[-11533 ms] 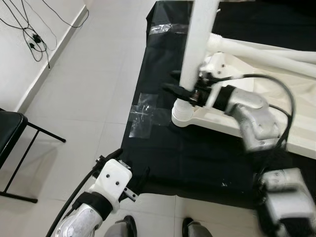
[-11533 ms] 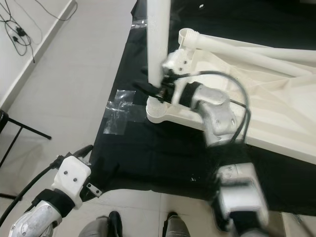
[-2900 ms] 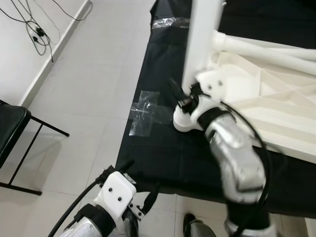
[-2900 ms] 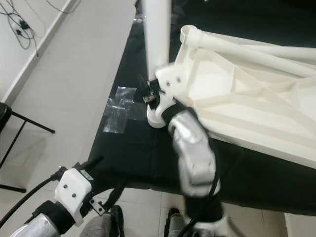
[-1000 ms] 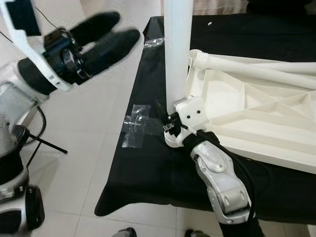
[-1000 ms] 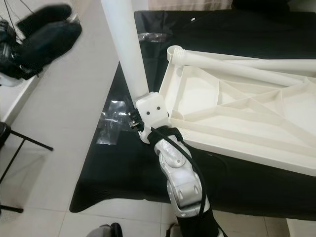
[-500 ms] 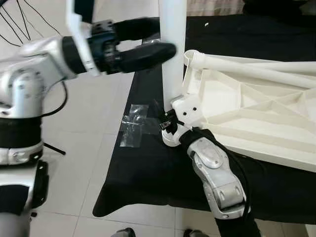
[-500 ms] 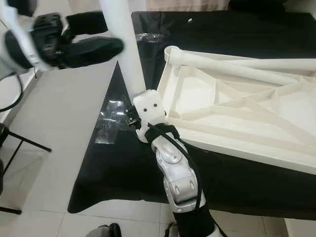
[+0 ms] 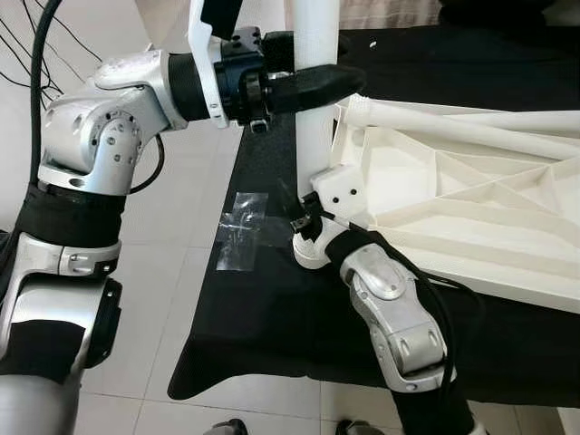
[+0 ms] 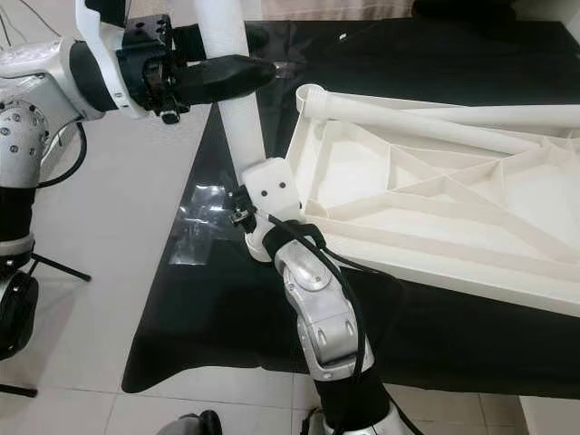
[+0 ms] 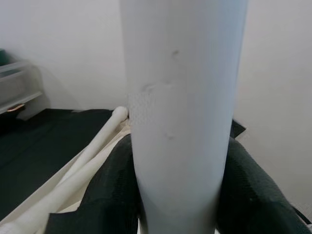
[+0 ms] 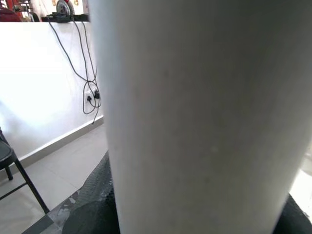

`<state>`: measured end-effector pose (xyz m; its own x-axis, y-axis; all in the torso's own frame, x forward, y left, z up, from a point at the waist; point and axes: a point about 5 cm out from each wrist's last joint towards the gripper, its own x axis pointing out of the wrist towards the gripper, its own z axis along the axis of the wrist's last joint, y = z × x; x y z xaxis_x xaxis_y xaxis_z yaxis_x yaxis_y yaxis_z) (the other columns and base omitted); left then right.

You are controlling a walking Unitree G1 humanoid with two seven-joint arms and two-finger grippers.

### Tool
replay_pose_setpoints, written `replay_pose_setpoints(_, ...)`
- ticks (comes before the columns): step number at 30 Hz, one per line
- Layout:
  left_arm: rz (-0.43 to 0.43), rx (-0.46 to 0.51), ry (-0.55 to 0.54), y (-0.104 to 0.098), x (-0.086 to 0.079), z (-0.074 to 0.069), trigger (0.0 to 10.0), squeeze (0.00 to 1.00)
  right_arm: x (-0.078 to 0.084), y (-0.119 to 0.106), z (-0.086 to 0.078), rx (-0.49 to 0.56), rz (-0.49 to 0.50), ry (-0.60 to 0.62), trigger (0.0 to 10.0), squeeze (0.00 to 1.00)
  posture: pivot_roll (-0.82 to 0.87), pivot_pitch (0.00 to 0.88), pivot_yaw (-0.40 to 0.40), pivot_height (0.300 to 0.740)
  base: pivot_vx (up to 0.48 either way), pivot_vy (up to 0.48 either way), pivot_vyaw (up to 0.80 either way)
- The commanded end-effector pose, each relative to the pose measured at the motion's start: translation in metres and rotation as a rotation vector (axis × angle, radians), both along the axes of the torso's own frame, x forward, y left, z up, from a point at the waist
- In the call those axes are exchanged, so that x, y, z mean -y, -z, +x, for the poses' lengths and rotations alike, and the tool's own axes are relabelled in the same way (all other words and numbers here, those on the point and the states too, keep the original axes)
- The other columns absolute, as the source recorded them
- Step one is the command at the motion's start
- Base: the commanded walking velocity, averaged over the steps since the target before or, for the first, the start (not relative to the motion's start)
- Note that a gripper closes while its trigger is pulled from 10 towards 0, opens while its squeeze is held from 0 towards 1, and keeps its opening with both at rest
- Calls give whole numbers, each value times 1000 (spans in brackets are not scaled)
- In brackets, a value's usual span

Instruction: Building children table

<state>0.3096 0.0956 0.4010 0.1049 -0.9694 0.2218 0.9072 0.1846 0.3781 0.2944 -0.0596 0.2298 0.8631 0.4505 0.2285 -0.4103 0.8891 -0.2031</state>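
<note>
While upright in the corner socket: white table leg (image 9: 317, 109), standing on end at the near-left corner of the overturned tabletop.
Tabletop: white plastic table top (image 10: 435, 208), lying underside up with ribbed bracing showing, on a black cloth (image 9: 272, 308) spread over a table.
Spare legs: two white tubes (image 10: 453, 122) lying along the far edge of the tabletop.
Left gripper (image 9: 308, 68): high on the leg, one black finger (image 9: 317, 82) across its front and the other behind; in the left wrist view both fingers (image 11: 253, 195) hug the tube from either side, pinching it.
Right gripper (image 9: 294, 217): low at the base of the leg, just above the socket collar; fingers closed on the tube from either side.
Tape: clear strip (image 9: 240, 231) stuck on the cloth near its edge, beside the socket.
Surroundings: black cables (image 12: 90, 92) hanging on the white wall.
</note>
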Motion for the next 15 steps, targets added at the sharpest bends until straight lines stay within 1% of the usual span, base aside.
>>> replay_pose_setpoints(1, -26, 4, -66, -3, -7, 7, 0, 0, -20, 16, -8, -75, -23, -118, 10000, 0, 35, 223, 57, 740, 0, 0, 0)
replay_pose_setpoints(5, -56, -2, -40, -5, -5, 7, 0, 0, -17, 16, -6, -80, -23, -116, 10000, 0, 33, 218, 53, 740, 0, 0, 0)
replay_pose_setpoints(7, -77, -23, -9, -6, -5, 5, 0, 0, -15, 13, -2, -81, -14, -150, 10000, 0, 33, 218, 50, 740, 0, 0, 0)
replay_pose_setpoints(8, -86, -34, 14, -6, -4, 3, 0, 0, -13, 10, -1, -81, -6, -205, 10000, 1000, 33, 218, 50, 740, 0, 0, 0)
replay_pose_setpoints(9, -86, -34, 14, -6, -4, 3, 0, 0, -13, 10, -1, -81, -6, -205, 10000, 1000, 33, 218, 50, 740, 0, 0, 0)
replay_pose_setpoints(10, -91, -45, 32, -6, -3, 2, 0, 0, -13, 7, 0, -85, -2, -272, 10000, 1000, 32, 219, 49, 740, 0, 0, 0)
replay_pose_setpoints(12, -89, -55, 62, -6, -2, 0, 0, 0, -10, 1, -1, -76, -28, -404, 10000, 1000, 33, 220, 49, 740, 0, 0, 0)
replay_pose_setpoints(13, -89, -55, 62, -6, -2, 0, 0, 0, -10, 1, -1, -76, -28, -404, 10000, 1000, 33, 220, 49, 740, 0, 0, 0)
replay_pose_setpoints(14, -80, -58, 71, -6, -1, -1, 0, 0, -6, -3, -2, -51, -86, -492, 10000, 1000, 34, 224, 49, 740, 0, 0, 0)
replay_pose_setpoints(15, -73, -59, 77, -5, 0, -2, 0, 0, -2, -6, -1, -29, -142, -555, 10000, 1000, 35, 225, 51, 740, 0, 0, 0)
